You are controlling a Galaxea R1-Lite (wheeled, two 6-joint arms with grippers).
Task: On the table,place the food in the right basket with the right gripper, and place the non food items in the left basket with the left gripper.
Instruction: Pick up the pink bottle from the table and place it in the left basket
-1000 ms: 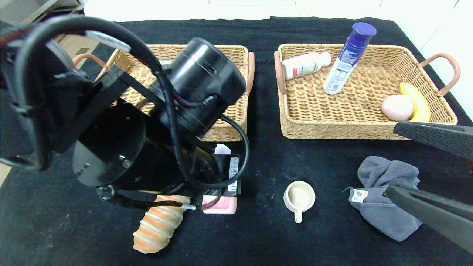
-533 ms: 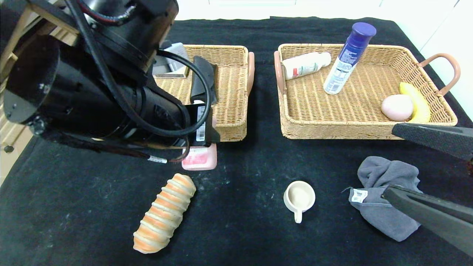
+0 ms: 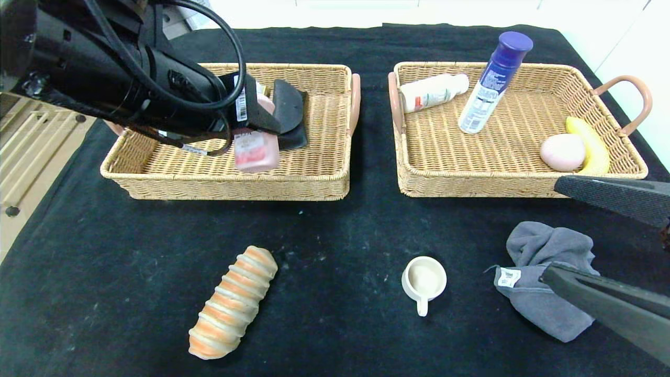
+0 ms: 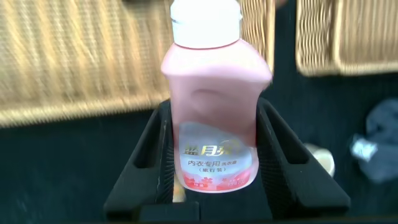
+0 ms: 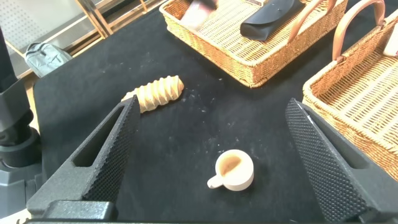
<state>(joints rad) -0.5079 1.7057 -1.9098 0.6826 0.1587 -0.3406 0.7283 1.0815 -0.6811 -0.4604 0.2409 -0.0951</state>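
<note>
Left pincer (image 3: 256, 125) gripping pink bottle (image 3: 255, 150) above left basket (image 3: 324, 180)

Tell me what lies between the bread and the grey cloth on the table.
One thing: the cup, handle toward the robot, apart from both bread and cloth. The head view shows it.

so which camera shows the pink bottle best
The left wrist view: the pink bottle fills the frame, label readable, clamped in the left hand. The head view shows it partly hidden by the arm, over the left basket. The right wrist view barely catches it.
</note>
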